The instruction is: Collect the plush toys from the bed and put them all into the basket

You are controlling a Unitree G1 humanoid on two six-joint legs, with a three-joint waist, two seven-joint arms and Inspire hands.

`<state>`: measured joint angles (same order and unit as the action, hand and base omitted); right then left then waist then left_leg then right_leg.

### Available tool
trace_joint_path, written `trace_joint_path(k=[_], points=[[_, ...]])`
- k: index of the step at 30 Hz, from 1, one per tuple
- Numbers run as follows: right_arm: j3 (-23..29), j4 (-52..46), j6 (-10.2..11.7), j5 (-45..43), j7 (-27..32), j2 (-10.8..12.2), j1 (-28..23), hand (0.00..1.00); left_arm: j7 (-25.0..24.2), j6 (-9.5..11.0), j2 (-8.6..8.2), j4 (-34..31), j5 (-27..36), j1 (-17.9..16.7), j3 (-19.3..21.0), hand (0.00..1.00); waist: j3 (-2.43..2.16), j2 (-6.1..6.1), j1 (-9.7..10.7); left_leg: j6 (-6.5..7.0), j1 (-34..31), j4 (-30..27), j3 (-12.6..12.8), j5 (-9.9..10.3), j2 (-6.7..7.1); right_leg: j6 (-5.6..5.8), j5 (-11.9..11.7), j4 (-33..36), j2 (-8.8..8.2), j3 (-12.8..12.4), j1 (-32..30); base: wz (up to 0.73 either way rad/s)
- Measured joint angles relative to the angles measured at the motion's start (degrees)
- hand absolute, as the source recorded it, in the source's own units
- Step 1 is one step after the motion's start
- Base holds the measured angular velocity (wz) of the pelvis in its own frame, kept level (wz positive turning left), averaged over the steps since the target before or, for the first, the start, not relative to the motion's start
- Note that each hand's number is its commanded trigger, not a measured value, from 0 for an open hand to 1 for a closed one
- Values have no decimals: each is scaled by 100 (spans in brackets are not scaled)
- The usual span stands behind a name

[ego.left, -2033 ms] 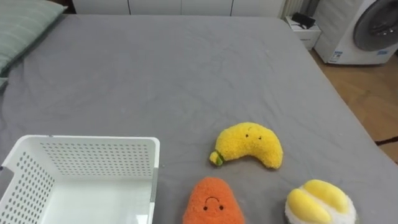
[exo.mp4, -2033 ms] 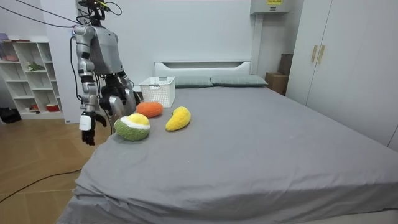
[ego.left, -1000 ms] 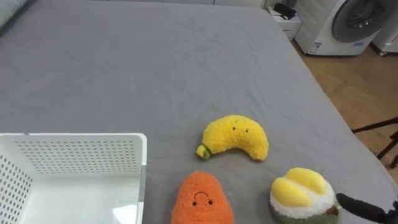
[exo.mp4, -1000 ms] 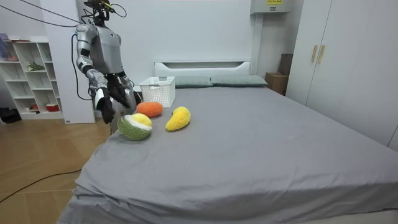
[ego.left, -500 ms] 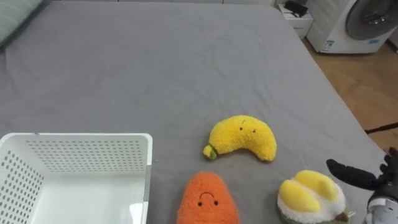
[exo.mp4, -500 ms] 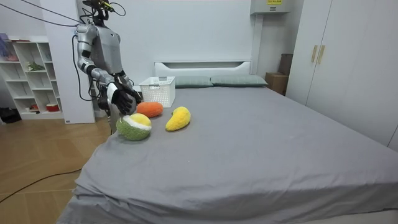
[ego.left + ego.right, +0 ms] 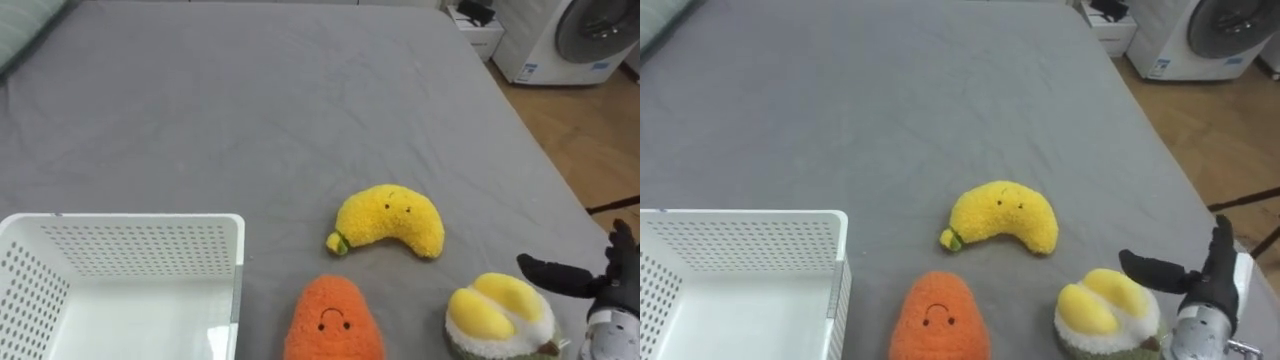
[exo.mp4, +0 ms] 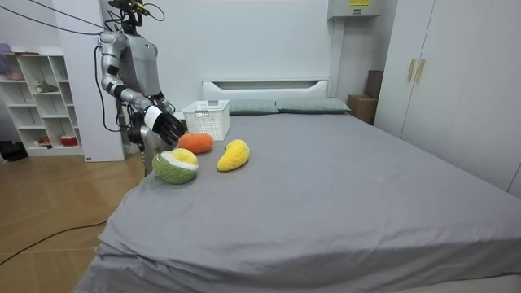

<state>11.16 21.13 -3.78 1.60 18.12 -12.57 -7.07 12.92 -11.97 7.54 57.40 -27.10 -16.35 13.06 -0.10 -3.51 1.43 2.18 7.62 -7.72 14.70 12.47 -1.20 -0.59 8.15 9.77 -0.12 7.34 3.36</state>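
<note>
Toys on bed (image 7: 250,100): banana (image 7: 388,220), carrot (image 7: 334,325), round plush (image 7: 500,315), all outside white basket (image 7: 140,232). Right hand (image 7: 1212,282) just beside round plush, fingers (image 7: 548,270) spread, released, holding nothing.

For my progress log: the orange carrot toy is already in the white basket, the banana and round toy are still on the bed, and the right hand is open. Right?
Not quite: the left eye view shows the orange carrot toy lying on the bed beside the white basket, not in it. The banana and round toy are on the bed; the right hand is open.
</note>
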Motion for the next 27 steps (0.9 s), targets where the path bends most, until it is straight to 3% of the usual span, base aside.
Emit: trace_joint_path(k=[6, 16, 19, 27], points=[[-399, 464, -185, -387, -556, 26, -119, 0, 45, -11, 2, -43, 3, -15, -120, 0, -1, -24, -17, 0, 2, -4, -88, 0, 9, 3, 2, -10, -37, 141, 41, 8], [-304, 1591, -333, -441, -1135, -15, -62, 0, 58, -157, 18, -64, -7, -102, -121, 0, -47, -149, -19, 0, 19, -10, -115, -1, 12, 3, 4, -27, -65, 149, 89, 1], [-311, 1776, -337, -439, -1281, -49, -52, 0, 51, -182, 19, -64, -4, -96, -123, 0, -23, -194, -34, 1, 90, -4, -112, 1, 12, 3, 4, -23, -58, 135, 138, 0], [-308, 2080, -384, -722, -1508, -113, 38, 0, 50, -186, 41, -73, -3, -91, -122, 0, -25, -170, -39, -2, 114, -5, -112, 10, 11, 3, 5, -37, -63, 119, 157, 0]])
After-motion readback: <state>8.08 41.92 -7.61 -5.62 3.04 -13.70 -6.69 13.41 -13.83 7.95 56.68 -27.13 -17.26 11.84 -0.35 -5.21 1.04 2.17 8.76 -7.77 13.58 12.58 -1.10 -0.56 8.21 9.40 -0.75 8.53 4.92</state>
